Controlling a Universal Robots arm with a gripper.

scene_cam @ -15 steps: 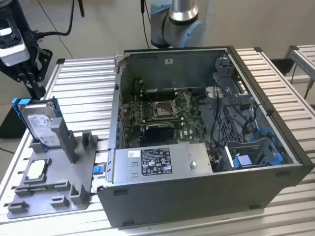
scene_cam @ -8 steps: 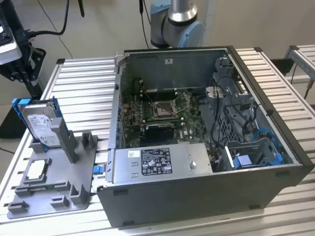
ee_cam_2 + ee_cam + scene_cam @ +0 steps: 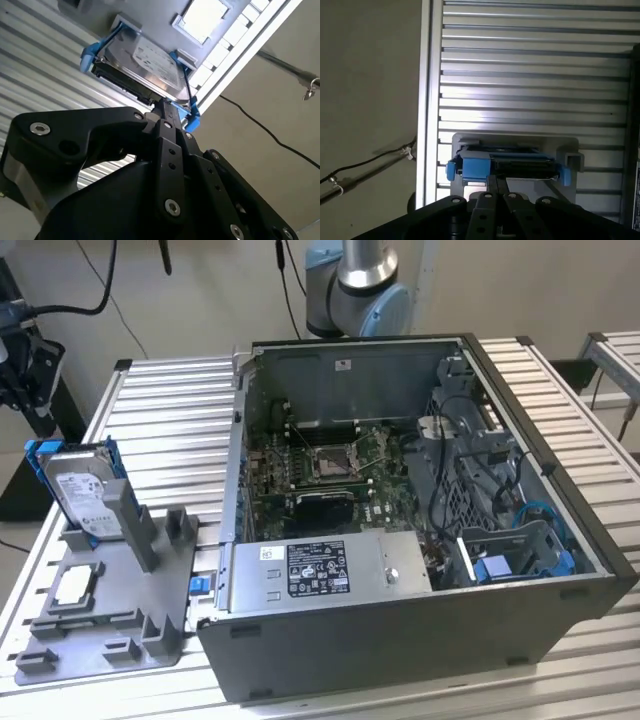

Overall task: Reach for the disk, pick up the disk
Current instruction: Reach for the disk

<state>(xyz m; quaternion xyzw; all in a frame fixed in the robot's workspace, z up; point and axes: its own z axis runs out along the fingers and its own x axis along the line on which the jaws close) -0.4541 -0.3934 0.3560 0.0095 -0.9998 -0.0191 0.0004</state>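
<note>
Nearest the lens in both wrist views is the hand [image 3: 166, 106] [image 3: 498, 181]. Its black linkage crowds the foreground and its tips are pressed together. They sit just in front of one narrow edge of the disk [image 3: 145, 62] [image 3: 507, 167]; I cannot tell whether they touch it.

The disk is silver-grey with a white label and is framed by a blue bracket [image 3: 475, 167]. It stands on edge in a slot of a grey holder [image 3: 120, 590]. In the exterior view the disk [image 3: 82, 495] is at about nine o'clock from the open computer case [image 3: 400, 640], near a corner of the slatted desk [image 3: 170, 420], with its label facing the camera.

A grey post [image 3: 133, 528] of the holder rises at the disk's four o'clock and covers its lower corner. A small square chip [image 3: 75, 587] lies flat in a recess of the holder, at six o'clock from the disk.

Inside the case lies a motherboard [image 3: 330, 465], with a labelled silver box [image 3: 330, 570] at its six o'clock. At its three o'clock are black wires [image 3: 437, 495] and a blue bay [image 3: 548, 540]. The arm's base [image 3: 360, 280] stands at twelve o'clock, behind the case.

In the first wrist view, a dark cable [image 3: 365, 165] runs over the floor past the desk's edge
</note>
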